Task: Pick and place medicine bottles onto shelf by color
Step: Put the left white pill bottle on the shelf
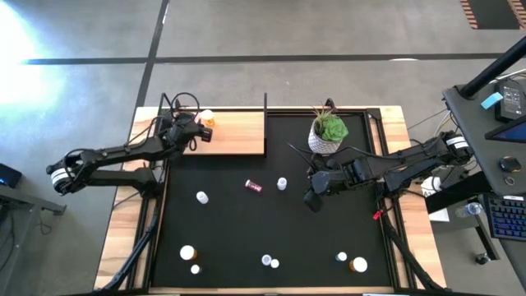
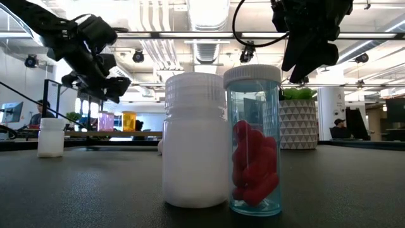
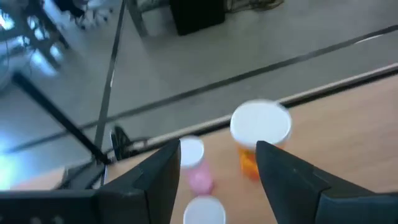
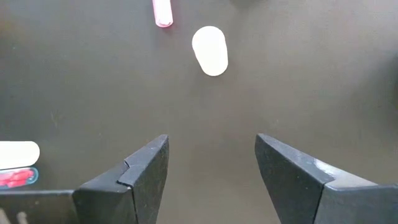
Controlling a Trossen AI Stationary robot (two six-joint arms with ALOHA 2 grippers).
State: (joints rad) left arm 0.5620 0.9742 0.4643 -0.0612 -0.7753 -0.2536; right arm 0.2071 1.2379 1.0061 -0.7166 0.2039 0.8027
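Bright overhead ceiling lights; glare whitens the floor (image 1: 25, 41) at one corner, and the left wrist view is motion-blurred.

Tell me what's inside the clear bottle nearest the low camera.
The clear bottle holds red capsule-shaped pills piled in its lower part. The white bottle beside it is opaque, hiding its contents.

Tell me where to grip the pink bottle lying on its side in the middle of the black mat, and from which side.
Grip the pink bottle across the middle of its body, coming straight down from above. It lies on its side on the black mat, so its rounded flanks are exposed, and the jaws should probably close across its short width. The open right gripper hovers nearest.
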